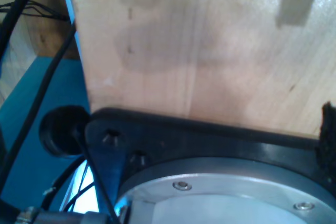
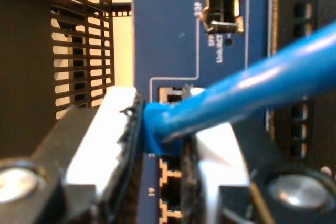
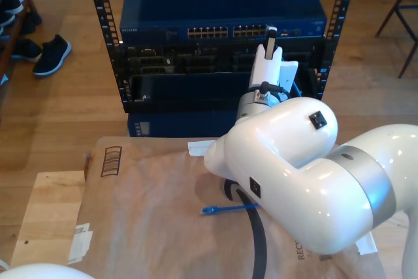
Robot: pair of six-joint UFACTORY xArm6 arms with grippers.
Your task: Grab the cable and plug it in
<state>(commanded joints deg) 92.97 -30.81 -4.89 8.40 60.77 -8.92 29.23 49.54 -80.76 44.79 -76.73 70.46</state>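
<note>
Cable (image 3: 228,209): loose end with plug lies near, on brown paper (image 3: 150,213) over the table. Farther, my second gripper (image 2: 167,129) holds its other end (image 2: 236,95) pinched between white pads (image 2: 113,129), directly at the blue switch's port row (image 2: 173,182) in the rack (image 3: 98,37). My first gripper is open; its camera faces pale wood (image 1: 210,51).

The cable (image 2: 252,90) has a smooth, slightly glossy blue plastic skin, and its far end (image 3: 225,210) lies on matt brown cardboard (image 3: 150,207) that covers the pale wooden desk (image 3: 46,207). My second gripper (image 2: 165,145) has white plastic jaws edged with rough black padding. Behind the cardboard, the switch (image 3: 222,4) looks like matt blue painted metal. The arm shell (image 3: 294,174) is glossy white plastic. A dull metal ring (image 1: 226,184) sits below light, smooth wood (image 1: 199,45).
</note>
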